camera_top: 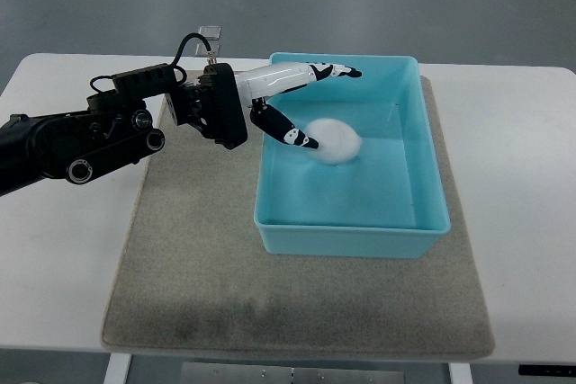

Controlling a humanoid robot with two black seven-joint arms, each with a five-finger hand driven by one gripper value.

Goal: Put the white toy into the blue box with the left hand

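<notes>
Now left hand [301,101] open, white toy [335,141] in blue box [351,238]

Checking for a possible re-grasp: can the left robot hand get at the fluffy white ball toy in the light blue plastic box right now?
Probably yes. The left robot hand is over the open-topped light blue plastic box, fingers spread, thumb tip at the fluffy white ball toy. Nothing lies between them.

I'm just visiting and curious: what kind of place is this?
Probably a robot test lab: a plain white table on a bare grey floor, a felt mat, and a robot's left hand over a blue box holding a white toy.
</notes>
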